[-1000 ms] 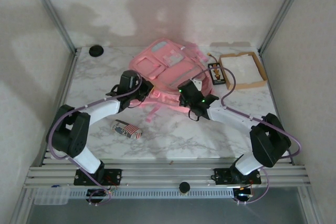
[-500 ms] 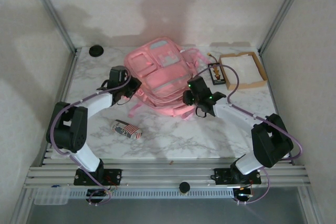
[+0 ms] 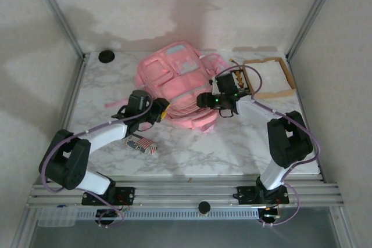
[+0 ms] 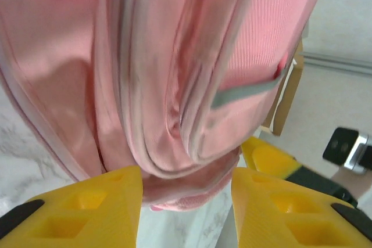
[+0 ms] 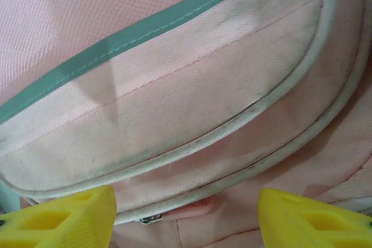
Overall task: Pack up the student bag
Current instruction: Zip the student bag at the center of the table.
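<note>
counter: marble top, carries all items.
student bag: 1, pink, lies flat at counter's back-centre, pockets up.
box: 1, shallow cardboard, back-right corner, just beside bag.
case: 1, small flag-print oval, front-left, apart from bag.
left tool: at bag's near-left edge, yellow fingers apart w/ bag fabric bulging between, not pinched.
right tool: at bag's right side, jaws wide apart over a piped pocket flap, nothing held.
step: prob. bag positioning/opening; no grip on bag.
next: needs a zip pull or opening found, one tool to hold fabric, other to pull.
</note>
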